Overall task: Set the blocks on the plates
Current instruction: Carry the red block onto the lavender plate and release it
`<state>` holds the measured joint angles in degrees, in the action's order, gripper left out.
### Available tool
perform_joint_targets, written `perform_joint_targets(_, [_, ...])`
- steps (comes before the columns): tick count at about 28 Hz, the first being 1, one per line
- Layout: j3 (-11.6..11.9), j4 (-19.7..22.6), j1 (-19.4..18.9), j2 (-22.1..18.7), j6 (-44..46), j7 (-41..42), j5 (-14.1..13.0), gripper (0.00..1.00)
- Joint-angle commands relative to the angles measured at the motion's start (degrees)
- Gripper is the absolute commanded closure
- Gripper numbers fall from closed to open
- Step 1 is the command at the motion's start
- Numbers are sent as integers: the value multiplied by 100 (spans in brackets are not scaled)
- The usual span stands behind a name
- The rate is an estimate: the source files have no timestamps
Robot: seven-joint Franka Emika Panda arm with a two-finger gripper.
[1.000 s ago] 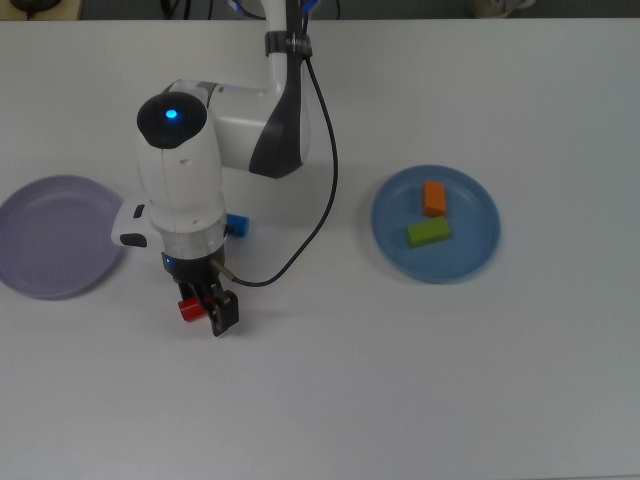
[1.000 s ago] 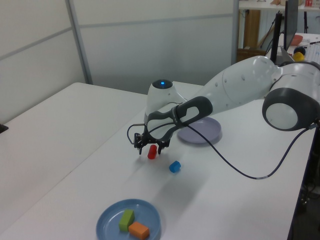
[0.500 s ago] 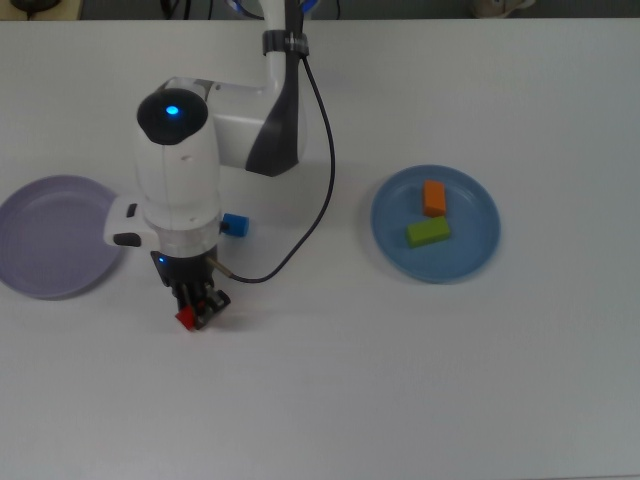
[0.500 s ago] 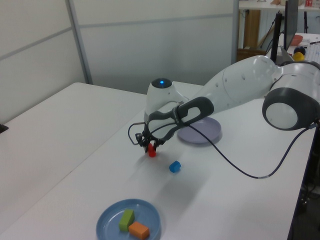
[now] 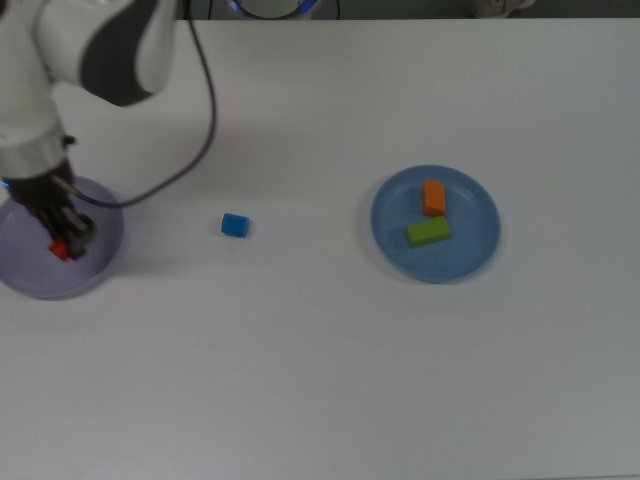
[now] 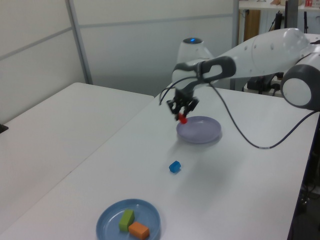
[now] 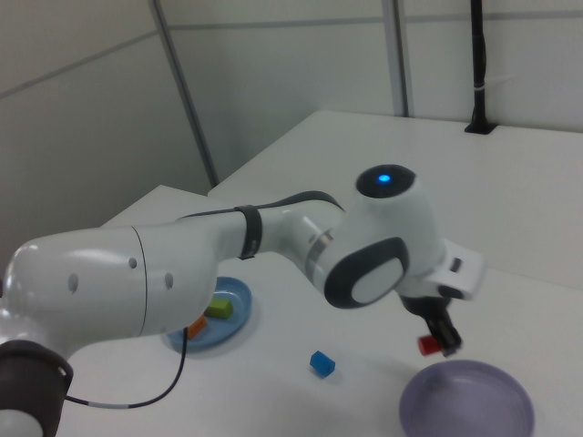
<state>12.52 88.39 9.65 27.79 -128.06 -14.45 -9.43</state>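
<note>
My gripper (image 5: 62, 243) (image 6: 182, 116) (image 7: 434, 342) is shut on the red block (image 5: 59, 250) (image 6: 183, 119) (image 7: 426, 345) and holds it above the lavender plate (image 5: 30, 275) (image 6: 200, 131) (image 7: 474, 407) at the top view's left. The blue cube (image 5: 235, 226) (image 6: 174, 167) (image 7: 322, 364) lies on the white table between the two plates. On the blue plate (image 5: 470, 255) (image 6: 107, 222) (image 7: 239, 314) rest the orange block (image 5: 434, 197) (image 6: 139, 230) and the green block (image 5: 428, 233) (image 6: 126, 220) (image 7: 219, 310).
The white arm (image 5: 70, 50) (image 6: 260, 52) (image 7: 182, 273) and its black cable (image 5: 195, 120) reach over the table's left part in the top view. A wall with a metal post (image 6: 77, 40) stands behind the table in the left view.
The gripper closed on the red block, lifted it off the table and carried it to the top view's left, over the lavender plate. The blue cube and the blocks on the blue plate stayed put.
</note>
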Motion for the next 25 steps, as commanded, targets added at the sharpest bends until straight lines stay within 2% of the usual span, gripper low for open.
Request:
perform_joint_targets(1, [190, 109, 106, 138, 62, 820, -146, 100])
perform_joint_targets(4, [190, 91, 133, 550, 36, 927, -59, 100])
perform_joint_targets(6, [199, 91, 133, 648, 27, 953, -24, 100])
perform_joint_targets(10, [172, 91, 124, 658, 27, 1023, 73, 97])
perform_joint_targets(15, [163, 91, 116, 614, 36, 1190, 21, 95])
perform_joint_targets(16, [155, 91, 116, 605, 36, 1234, 21, 89])
perform_joint_targets(17, [146, 91, 107, 587, 44, 1295, 21, 77])
perform_joint_targets(18, [146, 91, 107, 561, 44, 1374, 21, 57])
perform_joint_targets(19, [137, 91, 98, 543, 62, 1453, 21, 31])
perform_joint_targets(20, [137, 100, 89, 526, 88, 1532, 21, 0])
perform_joint_targets(25, [128, 144, 45, 289, 272, 2016, 47, 0])
